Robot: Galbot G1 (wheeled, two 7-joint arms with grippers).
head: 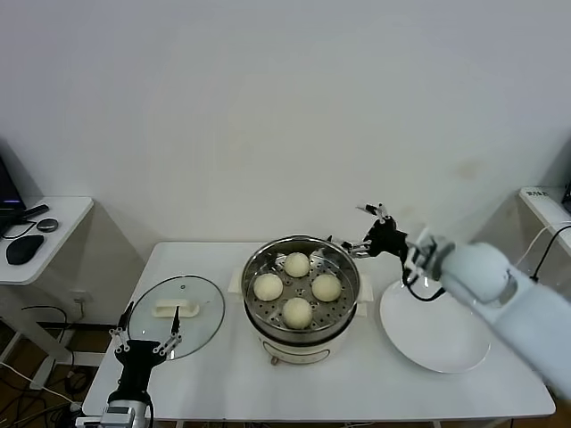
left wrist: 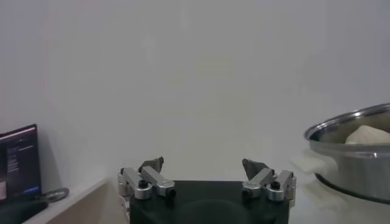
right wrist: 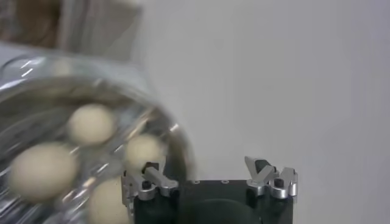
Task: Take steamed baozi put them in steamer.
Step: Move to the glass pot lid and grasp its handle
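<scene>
The steamer (head: pixel 259 316) stands at the table's middle, a shiny steel pot on a white base. Several cream-white baozi lie on its perforated floor, among them a far one (head: pixel 297 264), a left one (head: pixel 268 286) and a near one (head: pixel 297 312). My right gripper (head: pixel 368 228) is open and empty, just past the steamer's far right rim. In the right wrist view the steamer (right wrist: pixel 36 91) and baozi (right wrist: pixel 90 123) show blurred beside the gripper (right wrist: pixel 203 170). My left gripper (head: pixel 150 332) is open and empty, parked at the table's near left; it also shows in the left wrist view (left wrist: pixel 203 166).
A flat glass lid (head: pixel 201 334) lies left of the steamer, just beyond my left gripper. A white plate (head: pixel 437 343) lies right of the steamer, under my right arm. A side desk (head: pixel 62 218) with a mouse stands at far left. The steamer's rim (left wrist: pixel 347 122) shows in the left wrist view.
</scene>
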